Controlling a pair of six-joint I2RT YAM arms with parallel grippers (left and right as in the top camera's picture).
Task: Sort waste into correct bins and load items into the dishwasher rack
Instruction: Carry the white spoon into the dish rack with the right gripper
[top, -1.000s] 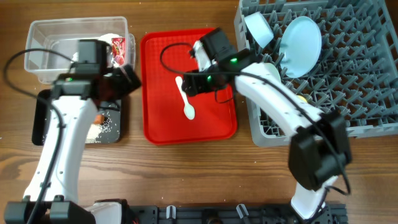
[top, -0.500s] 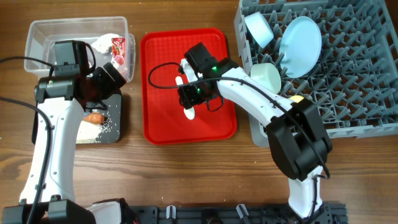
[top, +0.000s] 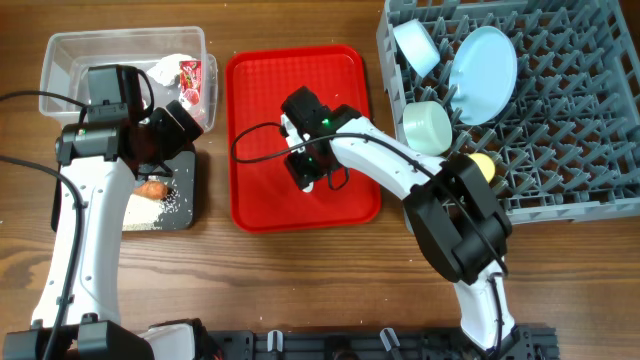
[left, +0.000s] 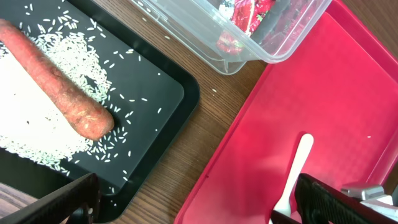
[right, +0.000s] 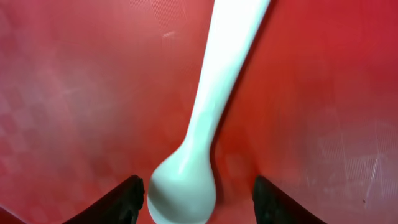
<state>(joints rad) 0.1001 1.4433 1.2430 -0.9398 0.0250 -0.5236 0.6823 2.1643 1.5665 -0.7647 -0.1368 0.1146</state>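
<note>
A white spoon (right: 211, 112) lies on the red tray (top: 260, 120); it also shows in the left wrist view (left: 297, 163). My right gripper (top: 308, 167) is open and low over the tray, its fingers (right: 199, 202) on either side of the spoon's bowl end. My left gripper (top: 188, 125) is open and empty (left: 199, 208), above the black tray's (top: 188, 212) right edge. An orange carrot (left: 62, 93) and rice grains (left: 37, 118) lie in the black tray. The clear tub (top: 70, 50) holds a red-and-white wrapper (top: 188, 75) and crumpled paper (top: 165, 65).
The grey rack (top: 560, 130) at the right holds a pale blue plate (top: 482, 60), a pale bowl (top: 415, 45), a mint-green bowl (top: 427, 125) and a small round yellow object (top: 482, 165). Bare wood lies along the table front.
My right gripper has moved down onto the spoon, fingers now straddling its bowl end. My left arm swung back to the left a second ago and has held still since.
</note>
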